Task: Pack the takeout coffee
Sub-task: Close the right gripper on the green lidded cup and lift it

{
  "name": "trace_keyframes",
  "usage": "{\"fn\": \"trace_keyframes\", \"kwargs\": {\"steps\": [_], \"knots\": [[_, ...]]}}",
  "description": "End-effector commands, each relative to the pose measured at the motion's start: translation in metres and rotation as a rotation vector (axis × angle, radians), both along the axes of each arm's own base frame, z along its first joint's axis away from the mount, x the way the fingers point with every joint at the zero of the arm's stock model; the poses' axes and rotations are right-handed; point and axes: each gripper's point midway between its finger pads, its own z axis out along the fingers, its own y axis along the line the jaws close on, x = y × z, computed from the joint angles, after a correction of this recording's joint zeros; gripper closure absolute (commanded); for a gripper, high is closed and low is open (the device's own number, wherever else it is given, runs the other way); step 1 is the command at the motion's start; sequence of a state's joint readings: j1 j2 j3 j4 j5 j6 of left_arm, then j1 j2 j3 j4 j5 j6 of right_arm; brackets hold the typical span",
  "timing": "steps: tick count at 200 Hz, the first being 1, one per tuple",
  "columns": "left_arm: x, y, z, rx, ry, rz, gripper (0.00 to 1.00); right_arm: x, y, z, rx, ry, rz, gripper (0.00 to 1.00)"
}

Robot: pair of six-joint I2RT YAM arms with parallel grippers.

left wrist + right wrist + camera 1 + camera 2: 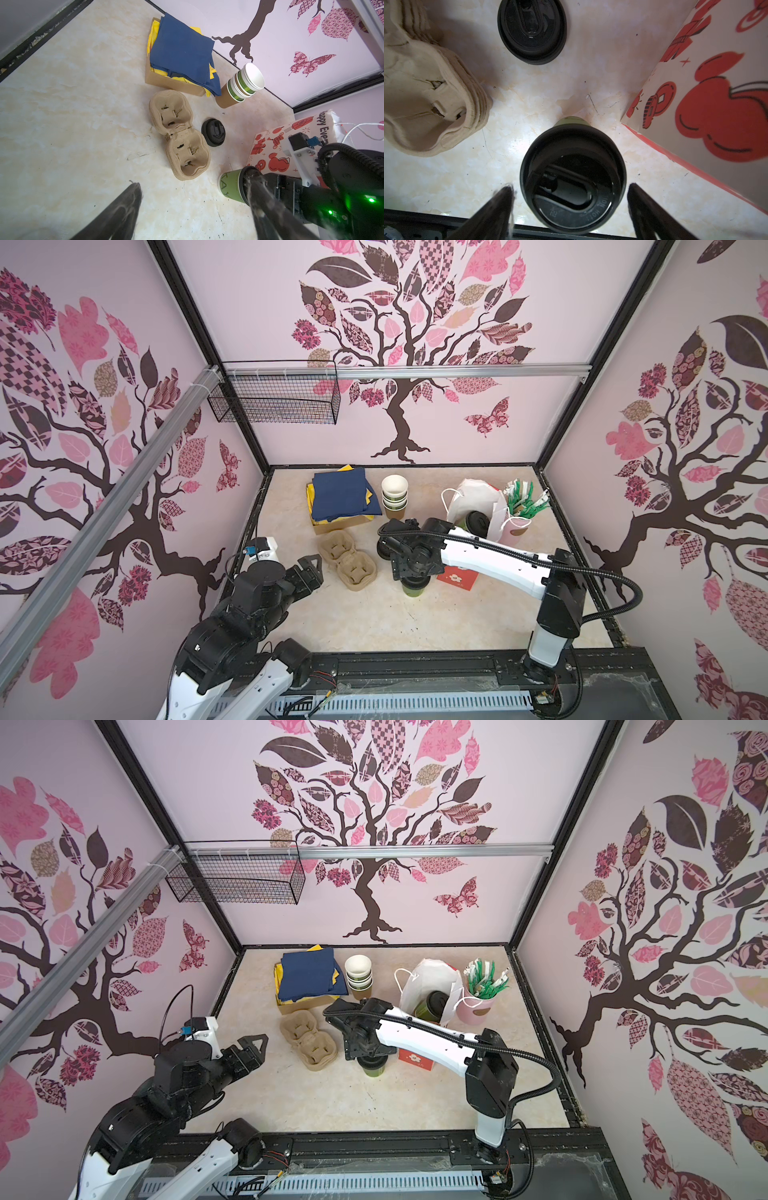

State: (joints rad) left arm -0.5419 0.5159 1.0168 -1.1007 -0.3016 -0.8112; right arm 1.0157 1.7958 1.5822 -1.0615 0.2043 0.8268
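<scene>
One takeout coffee, a green cup (413, 590) (229, 185) with a black sip lid (573, 182), stands upright on the table beside the cup carrier. My right gripper (570, 186) hangs over it, open. Its fingers (500, 207) flank the lid with a gap on each side. In both top views the right wrist hides most of this cup. A second green lidded cup (473, 523) (434, 1004) sits inside the white paper bag (469, 493) (291, 141). My left gripper (316, 570) (191, 180) stays open and empty at the left, next to the carrier.
A stack of pulp cup carriers (348, 560) (178, 135) lies mid-table, with a loose black lid (213, 132) (532, 31) beside it. Behind stand a box of blue and yellow napkins (343, 497), stacked empty cups (394, 495) and a pink cup of sachets (523, 508).
</scene>
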Motion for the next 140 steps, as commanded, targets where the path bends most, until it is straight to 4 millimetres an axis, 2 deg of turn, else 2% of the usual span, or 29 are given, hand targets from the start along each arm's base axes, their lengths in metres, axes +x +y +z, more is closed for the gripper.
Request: {"fn": "trace_keyframes", "kwargs": {"steps": [1,95,140], "knots": [[0.003,-0.002,-0.002,0.006,-0.001,-0.009,0.15,-0.011,-0.015,-0.01,-0.038,0.058,-0.096,0.14],[0.003,-0.002,-0.001,0.008,-0.001,-0.01,0.15,-0.012,-0.011,-0.018,-0.027,0.074,-0.099,0.2],[0.003,-0.003,-0.001,0.01,0.0,-0.016,0.15,-0.011,-0.011,-0.022,-0.035,0.076,-0.102,0.18]]}}
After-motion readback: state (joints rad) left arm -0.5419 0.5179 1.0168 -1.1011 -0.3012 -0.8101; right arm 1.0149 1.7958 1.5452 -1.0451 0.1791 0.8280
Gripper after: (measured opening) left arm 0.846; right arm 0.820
